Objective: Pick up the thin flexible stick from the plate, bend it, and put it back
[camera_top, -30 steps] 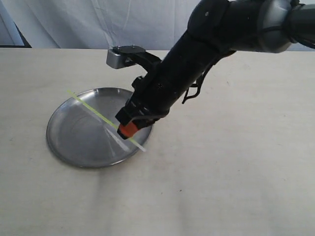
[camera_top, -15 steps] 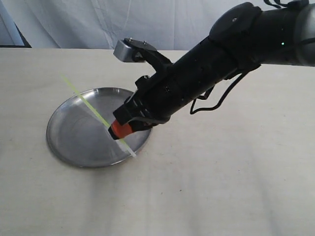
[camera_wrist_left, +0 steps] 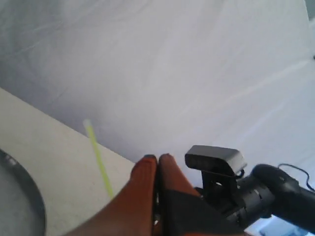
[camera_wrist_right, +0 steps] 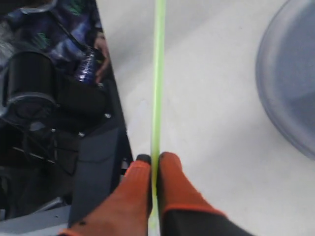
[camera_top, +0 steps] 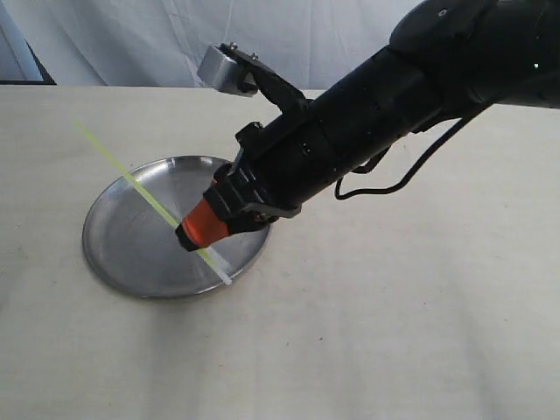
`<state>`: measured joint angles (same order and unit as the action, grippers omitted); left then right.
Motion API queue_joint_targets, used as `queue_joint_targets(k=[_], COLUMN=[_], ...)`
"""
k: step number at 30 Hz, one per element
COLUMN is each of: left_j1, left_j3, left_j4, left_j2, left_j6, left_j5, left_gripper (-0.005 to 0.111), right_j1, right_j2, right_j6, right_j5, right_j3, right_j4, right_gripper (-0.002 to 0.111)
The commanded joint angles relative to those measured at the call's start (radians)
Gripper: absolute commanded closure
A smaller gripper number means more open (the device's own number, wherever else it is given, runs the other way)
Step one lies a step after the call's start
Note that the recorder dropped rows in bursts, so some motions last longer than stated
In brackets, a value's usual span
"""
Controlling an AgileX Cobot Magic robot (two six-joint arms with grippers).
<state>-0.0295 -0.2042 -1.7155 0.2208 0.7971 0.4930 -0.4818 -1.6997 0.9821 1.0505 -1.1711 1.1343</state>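
The thin yellow-green stick [camera_top: 131,178] slants up to the left over the steel plate [camera_top: 122,254], with its lower end near the plate's front rim. My right gripper [camera_top: 194,232] with orange fingertips is shut on the stick near that lower end. In the right wrist view the stick [camera_wrist_right: 158,73] runs straight out from between the pressed fingers of my right gripper [camera_wrist_right: 153,160], beside the plate [camera_wrist_right: 290,88]. My left gripper [camera_wrist_left: 157,158] has its jaws together with nothing between them. Behind it show the stick [camera_wrist_left: 98,157] and the plate's rim [camera_wrist_left: 34,201]. It is outside the exterior view.
The plate lies on a pale table [camera_top: 394,332] with a white curtain [camera_top: 131,44] behind. The right arm's grey wrist camera [camera_top: 223,68] sticks up above the plate. Dark equipment [camera_wrist_right: 49,98] stands past the table edge in the right wrist view.
The right gripper has shifted left and higher over the plate while holding the stick. The stick's free end has swung up and further left, beyond the plate's rim.
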Motion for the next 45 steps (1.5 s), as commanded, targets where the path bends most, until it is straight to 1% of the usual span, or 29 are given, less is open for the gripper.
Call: queue_joint_targets(k=[1,2,5,6,9,11,16,18,22,24,26,30,34,35,37,40,42,45], left_j1=[-0.003,-0.003,-0.003,-0.003,-0.003,-0.003,-0.003,-0.003,-0.003,-0.003,-0.003,-0.003,-0.003,-0.003,-0.003,-0.003,-0.003,-0.003], left_j3=[-0.155,-0.2,-0.242,-0.242,-0.228,-0.217,-0.215,-0.215,-0.215,-0.215,-0.215,-0.215,-0.215,-0.215,-0.215,-0.215,-0.215,-0.215], left_j4=[0.017,0.063,0.175,0.199,0.255,0.23,0.117,0.072,-0.01,-0.012,-0.012,-0.029,-0.029,-0.029,-0.029,-0.029,-0.029,-0.029], left_j2=[0.148,0.191,0.293,0.323,0.425,0.48,0.586,0.631,0.707,0.737,0.755,0.777,0.787,0.787,0.787,0.787,0.787,0.787], left_j6=[0.249,0.299,0.294,0.271,0.127,0.119,0.122,0.12,0.12,0.12,0.12,0.122,0.126,0.126,0.13,0.13,0.17,0.239], left_j5=[0.105,0.114,0.132,0.139,0.177,0.197,0.248,0.267,0.348,0.408,0.428,0.43,0.433,0.427,0.427,0.431,0.431,0.433], left_gripper=[0.097,0.096,0.093,0.093,0.089,0.083,0.061,0.055,0.054,0.054,0.054,0.054,0.054,0.055,0.061,0.086,0.107,0.106], right_j1=[0.003,0.003,0.003,0.003,0.003,0.003,0.003,0.003,0.003,0.003,0.001,-0.048,-0.127,-0.142,-0.157,-0.159,-0.159,-0.159], right_j2=[0.046,0.058,0.095,0.106,0.14,0.154,0.161,0.161,0.159,0.159,0.159,0.159,0.159,0.159,0.159,0.159,0.159,0.159], right_j6=[0.043,0.058,0.077,0.087,0.102,0.114,0.171,0.194,0.196,0.196,0.195,0.195,0.193,0.193,0.193,0.185,0.185,0.185], right_j5=[-0.01,-0.017,-0.057,-0.071,-0.121,-0.132,-0.144,-0.144,-0.172,-0.191,-0.19,-0.19,-0.245,-0.254,-0.255,-0.224,-0.208,-0.206], right_j3=[0.051,0.064,0.102,0.114,0.158,0.19,0.252,0.266,0.268,0.268,0.268,0.268,0.268,0.268,0.268,0.268,0.268,0.268], right_j4=[0.108,0.12,0.144,0.154,0.179,0.194,0.289,0.338,0.386,0.394,0.396,0.396,0.402,0.402,0.402,0.399,0.399,0.397], right_gripper=[0.109,0.109,0.109,0.109,0.109,0.109,0.109,0.109,0.109,0.109,0.109,0.109,0.109,0.109,0.109,0.109,0.109,0.109])
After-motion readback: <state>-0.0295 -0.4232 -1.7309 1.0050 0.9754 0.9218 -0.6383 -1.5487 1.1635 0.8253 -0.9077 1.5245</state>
